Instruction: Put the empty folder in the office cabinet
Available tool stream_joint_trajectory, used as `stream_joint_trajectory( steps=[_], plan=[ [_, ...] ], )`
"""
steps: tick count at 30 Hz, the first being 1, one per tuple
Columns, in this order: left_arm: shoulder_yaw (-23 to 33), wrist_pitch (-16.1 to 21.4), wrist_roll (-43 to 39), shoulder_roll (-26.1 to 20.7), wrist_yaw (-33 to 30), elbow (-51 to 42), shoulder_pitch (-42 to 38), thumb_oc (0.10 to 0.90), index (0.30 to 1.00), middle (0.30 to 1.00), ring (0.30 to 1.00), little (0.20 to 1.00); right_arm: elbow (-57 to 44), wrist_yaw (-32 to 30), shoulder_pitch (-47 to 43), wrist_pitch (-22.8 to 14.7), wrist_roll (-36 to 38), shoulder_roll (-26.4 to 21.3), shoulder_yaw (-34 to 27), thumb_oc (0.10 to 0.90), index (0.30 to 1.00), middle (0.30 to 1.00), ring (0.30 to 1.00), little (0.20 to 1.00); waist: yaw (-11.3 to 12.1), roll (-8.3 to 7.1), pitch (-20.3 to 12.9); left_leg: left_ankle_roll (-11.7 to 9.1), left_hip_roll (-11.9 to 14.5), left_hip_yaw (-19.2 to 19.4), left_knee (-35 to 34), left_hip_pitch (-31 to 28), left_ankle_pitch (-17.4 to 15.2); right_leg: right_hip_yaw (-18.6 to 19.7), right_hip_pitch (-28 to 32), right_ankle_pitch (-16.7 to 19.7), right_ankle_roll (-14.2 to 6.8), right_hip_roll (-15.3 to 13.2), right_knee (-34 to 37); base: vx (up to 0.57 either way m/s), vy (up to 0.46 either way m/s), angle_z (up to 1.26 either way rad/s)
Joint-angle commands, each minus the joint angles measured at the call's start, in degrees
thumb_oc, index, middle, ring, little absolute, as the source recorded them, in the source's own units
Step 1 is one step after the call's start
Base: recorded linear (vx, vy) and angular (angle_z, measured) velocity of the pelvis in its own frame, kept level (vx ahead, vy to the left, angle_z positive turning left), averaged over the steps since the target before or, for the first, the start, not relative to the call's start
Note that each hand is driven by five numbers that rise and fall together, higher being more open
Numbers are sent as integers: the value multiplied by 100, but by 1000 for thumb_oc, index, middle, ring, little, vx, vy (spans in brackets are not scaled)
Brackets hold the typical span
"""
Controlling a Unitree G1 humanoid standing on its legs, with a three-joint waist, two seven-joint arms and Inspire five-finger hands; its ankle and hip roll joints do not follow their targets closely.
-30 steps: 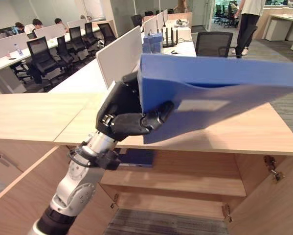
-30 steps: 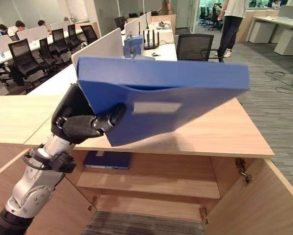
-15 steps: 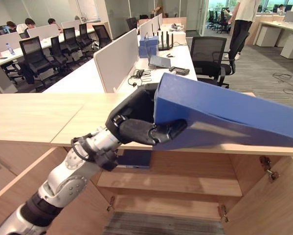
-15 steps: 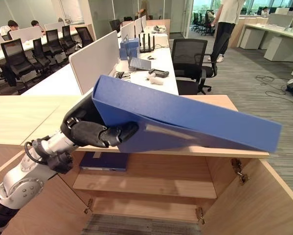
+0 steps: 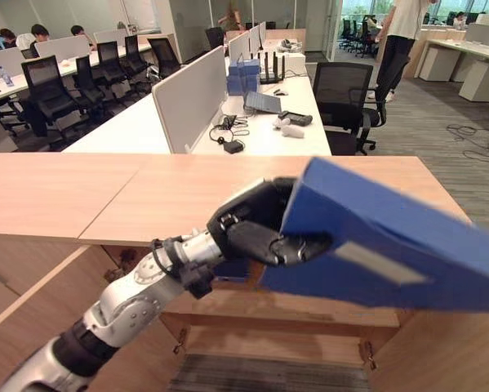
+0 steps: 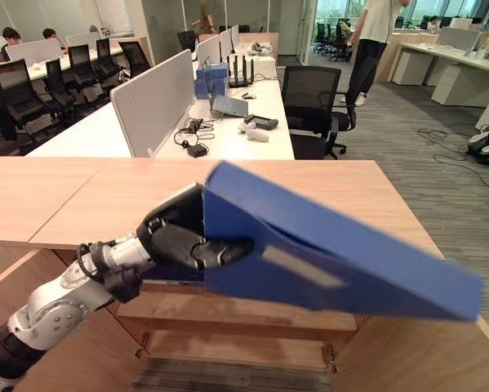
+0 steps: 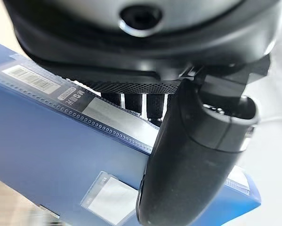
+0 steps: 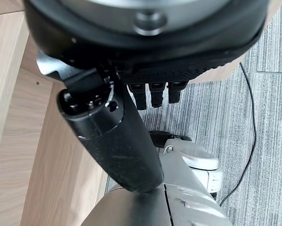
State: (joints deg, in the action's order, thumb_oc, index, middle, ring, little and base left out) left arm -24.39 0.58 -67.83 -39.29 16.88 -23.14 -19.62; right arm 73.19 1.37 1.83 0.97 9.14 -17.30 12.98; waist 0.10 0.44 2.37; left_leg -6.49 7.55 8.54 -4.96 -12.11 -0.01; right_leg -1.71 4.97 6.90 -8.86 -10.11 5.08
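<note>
Left hand (image 5: 256, 224) clamps near-left end of blue folder (image 5: 391, 245), thumb over face; folder tilted down to right, in front of open wooden cabinet (image 5: 146, 192). Right hand (image 8: 131, 89) relaxed, holds nothing.

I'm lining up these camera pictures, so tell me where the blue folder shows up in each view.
Left eye view: blue folder at lower right, held by the left hand.
Right eye view: folder centre to lower right.
Left wrist view: folder under the thumb.
Right wrist view: right hand, wood and carpet.
Shared landmark: the wooden cabinet top.
</note>
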Motion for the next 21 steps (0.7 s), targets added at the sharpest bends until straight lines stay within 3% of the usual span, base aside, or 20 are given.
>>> stream_joint_trajectory(
  steps=[1,4,11,20,21],
  plan=[
    [345,790,-503,49,-81,-252,-1293,400,300,300,300,300,251,40,-752,-89,36,11,160,800,900,900,900,900,-7,-46,196,366,-474,117,-4,-94,-500,-21,240,-919,-237,-84,-621,10,56,-9],
    [176,759,-449,-8,-255,-44,-1279,400,300,300,300,300,196,-46,-780,-64,148,8,113,800,900,900,900,900,-39,-48,233,409,-523,138,-4,-99,-531,10,171,-898,-261,-106,-713,30,43,-9],
    [428,468,170,-132,-420,519,-85,400,300,300,300,300,126,-72,-569,-22,697,-15,-388,800,900,900,900,900,-51,-18,258,442,-567,147,-4,-95,-554,-15,151,-898,-272,-142,-717,50,29,-1],
    [824,291,242,-349,-369,705,873,400,300,300,300,300,-653,-216,-797,-296,1546,-253,-867,800,900,900,900,900,13,-20,270,435,-572,111,-4,-42,-550,-64,148,-882,-273,-151,-683,0,0,0],
    [1031,252,297,-471,-295,696,1243,400,300,300,300,300,-1270,-289,-862,-491,1784,-417,-1064,800,900,900,900,900,35,-13,285,429,-566,93,-4,-22,-546,-56,132,-889,-274,-142,-681,0,0,0]
  ],
)
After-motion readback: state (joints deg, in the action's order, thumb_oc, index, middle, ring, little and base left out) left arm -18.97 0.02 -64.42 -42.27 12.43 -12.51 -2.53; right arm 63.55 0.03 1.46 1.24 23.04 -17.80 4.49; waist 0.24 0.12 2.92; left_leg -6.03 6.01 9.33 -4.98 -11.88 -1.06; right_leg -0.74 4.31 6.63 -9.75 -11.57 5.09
